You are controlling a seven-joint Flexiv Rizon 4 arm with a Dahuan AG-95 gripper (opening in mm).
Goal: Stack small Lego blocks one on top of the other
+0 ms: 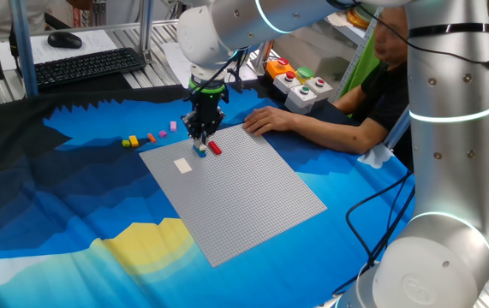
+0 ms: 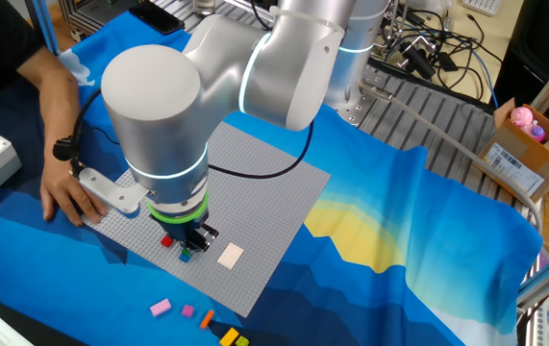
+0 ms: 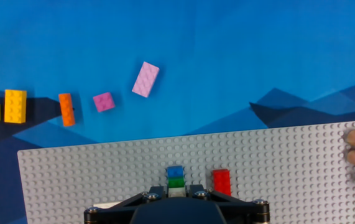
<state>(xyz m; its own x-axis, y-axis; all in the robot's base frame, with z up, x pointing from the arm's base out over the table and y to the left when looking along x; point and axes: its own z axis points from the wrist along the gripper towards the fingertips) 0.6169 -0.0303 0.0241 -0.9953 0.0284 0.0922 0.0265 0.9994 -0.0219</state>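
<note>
From one fixed view, the gripper (image 1: 202, 135) hangs low over the middle of the grey baseplate's far edge, right above a blue block (image 1: 200, 151). A red block (image 1: 215, 148) lies just beside it, and a cream block (image 1: 182, 166) rests further in on the plate. Yellow, orange and pink blocks sit in a row on the blue cloth of the bench (image 1: 56, 197). A person's hand (image 1: 265, 119) presses on the plate's far edge.

From the other fixed view, the arm's wrist hides most of the gripper (image 2: 190, 242); the blue block (image 2: 186, 256) and red block (image 2: 167, 240) peek out beneath it, the cream block (image 2: 230, 254) near them.

In the hand view, a small stack stands just ahead of the fingers: pale on top, a green block (image 3: 176, 183) under it, a blue one at the base. Whether the fingers still grip or have let go I cannot tell; a pale block sits between them.

The step looks like pressing or releasing the pale brick onto the stack. Next calls for fetching another block, probably the red one beside it, and aligning its studs squarely. A cardboard box with toys in it is in view.
</note>
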